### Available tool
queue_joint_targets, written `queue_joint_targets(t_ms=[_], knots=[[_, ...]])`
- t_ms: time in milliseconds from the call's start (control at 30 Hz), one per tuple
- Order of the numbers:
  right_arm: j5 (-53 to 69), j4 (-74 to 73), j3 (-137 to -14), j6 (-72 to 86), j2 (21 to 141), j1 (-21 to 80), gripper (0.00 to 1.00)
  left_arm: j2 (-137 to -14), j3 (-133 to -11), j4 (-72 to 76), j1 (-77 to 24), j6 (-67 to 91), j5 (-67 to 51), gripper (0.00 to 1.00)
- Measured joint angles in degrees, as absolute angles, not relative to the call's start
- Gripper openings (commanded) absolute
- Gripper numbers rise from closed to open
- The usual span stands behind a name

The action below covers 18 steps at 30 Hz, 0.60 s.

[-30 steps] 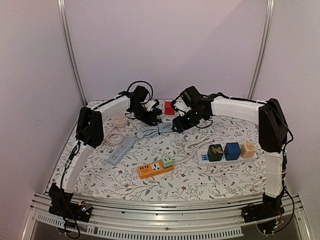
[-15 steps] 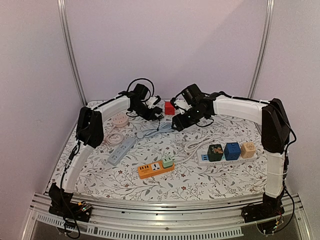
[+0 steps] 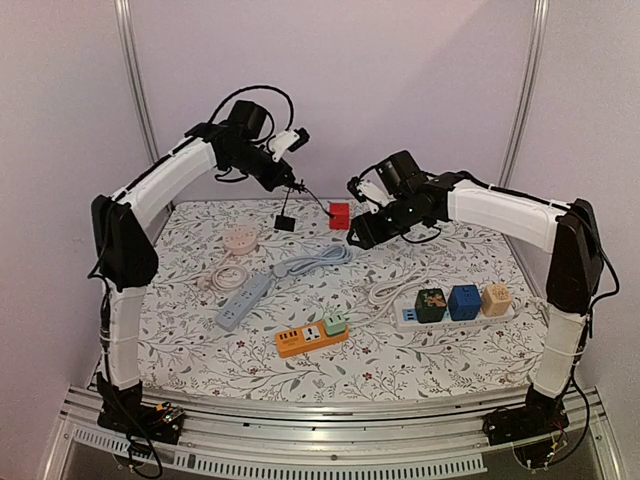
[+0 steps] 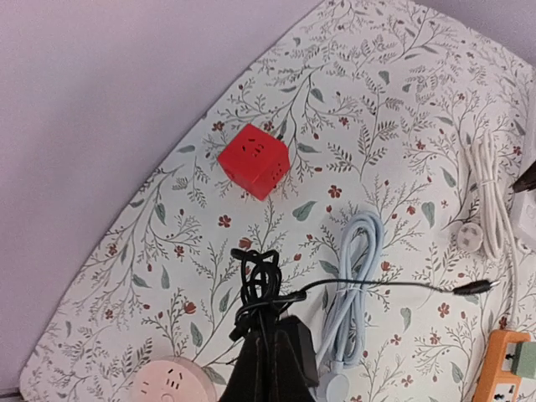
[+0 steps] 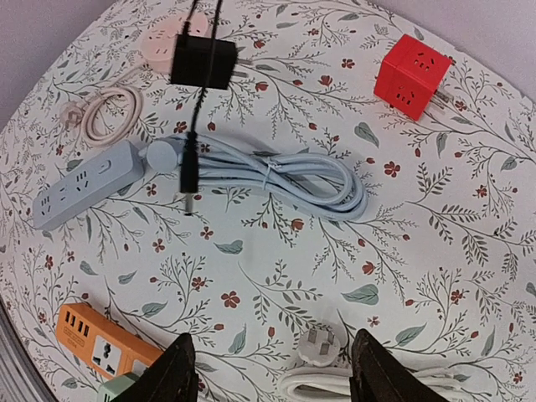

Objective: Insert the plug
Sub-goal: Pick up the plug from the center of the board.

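Up in the air just left of the red cube socket (image 3: 340,215), the black charger (image 3: 285,222) is dangling clear of the table (image 3: 450,370), hung by its own cord (image 4: 258,289). That cord is pinched in the left claw (image 3: 288,180), which is clamped fully shut on the bunched-up part. So the charger is held by the wire, not by its body. The cord's loose end (image 5: 188,180) is left trailing toward the cube and ends in a small connector.

The right claw (image 5: 276,377) is parked just right of the cube and a bit nearer, jaws spread wide. Nothing is held or touched.

Progress-wise, the pickup can be counted as done, and that's about it. Nothing is plugged in yet, and no socket is lined up under the charger. The orange strip (image 3: 312,338) is well nearer than the cube, and the grey-blue strip (image 3: 243,300) is nearer and off to the left. The white strip (image 3: 407,318) with the three coloured blocks is nearer and to the right. Which one is meant can't be told.

What's left, by the looks of it: the charger probably has to be re-gripped by its body, maybe handed to the open right claw. Then it has to be lined up and pressed home. The prongs can't be made out.
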State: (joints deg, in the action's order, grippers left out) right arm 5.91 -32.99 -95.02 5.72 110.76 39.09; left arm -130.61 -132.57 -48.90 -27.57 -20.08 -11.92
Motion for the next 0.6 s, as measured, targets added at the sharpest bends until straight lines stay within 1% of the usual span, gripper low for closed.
queue_joint_targets(t_ms=[167,300,467,600], knots=[[8.36,-32.14,-93.12,5.43,105.71,39.31,0.61,-117.03,-132.99,-53.65,-29.61,-21.67,-11.77,0.0],[12.29,-28.73,-88.53,2.48,100.47,40.6,0.65,-110.34,-132.46,-59.0,-32.18,-20.75,-13.58,0.0],[16.32,-18.57,-79.57,-4.54,92.92,46.44,0.69,-104.29,-131.41,-64.2,-34.65,-16.21,-16.58,0.0],[20.12,-6.59,-74.63,-9.21,88.75,50.7,0.71,-100.64,-131.52,-65.52,-35.38,-11.92,-19.4,0.0]])
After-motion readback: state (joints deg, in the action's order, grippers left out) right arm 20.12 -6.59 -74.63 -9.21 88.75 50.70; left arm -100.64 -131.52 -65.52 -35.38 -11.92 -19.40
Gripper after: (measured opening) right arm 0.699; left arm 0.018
